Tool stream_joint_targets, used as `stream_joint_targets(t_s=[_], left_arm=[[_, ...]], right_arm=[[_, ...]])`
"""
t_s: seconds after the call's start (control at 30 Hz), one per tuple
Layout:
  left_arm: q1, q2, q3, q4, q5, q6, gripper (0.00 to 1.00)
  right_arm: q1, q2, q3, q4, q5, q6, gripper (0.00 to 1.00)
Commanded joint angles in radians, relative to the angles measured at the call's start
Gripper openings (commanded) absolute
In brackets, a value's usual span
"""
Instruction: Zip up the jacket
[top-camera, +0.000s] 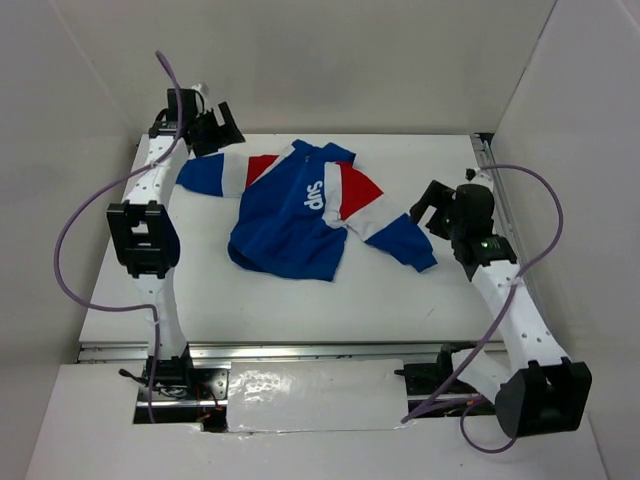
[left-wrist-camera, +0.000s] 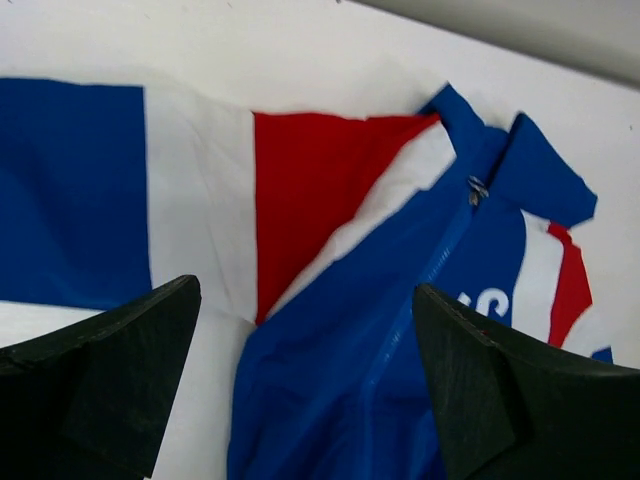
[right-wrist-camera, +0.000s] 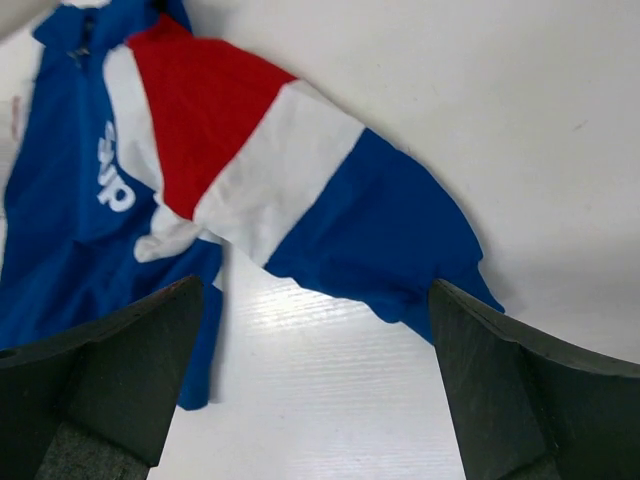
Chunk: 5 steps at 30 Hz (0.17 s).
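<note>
Top external view: white walls (top-camera: 330, 60) box a white table (top-camera: 400, 300). The jacket (top-camera: 300, 215) lies mid-table, sleeves spread, blue with red and white panels, zipper pull (left-wrist-camera: 477, 188) at the collar. Either side of it the left gripper (top-camera: 215, 128) and right gripper (top-camera: 432, 208) gape wide, holding nothing.

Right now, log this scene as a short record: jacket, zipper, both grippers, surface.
jacket: blue with red and white panels, front up, collar toward the far edge, sleeves spread to either side
zipper pull: up at the collar; the front looks closed
left gripper: open, holding nothing, above the sleeve on its own side
right gripper: open, holding nothing, above the sleeve on its own side
table: white, the jacket lies on it
</note>
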Motion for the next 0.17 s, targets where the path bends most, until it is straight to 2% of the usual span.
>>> stream_joint_targets(t_s=[0.0,0.13], left_arm=[[-0.059,-0.188,-0.058,0.017,-0.011,0.032,0.99],[-0.108,-0.325,-0.283,0.098,0.037,0.021,0.99]], right_arm=[[0.019,-0.072,-0.037,0.056,0.043,0.036,1.0],[0.025,-0.116,-0.059,0.061,0.057,0.029,1.0]])
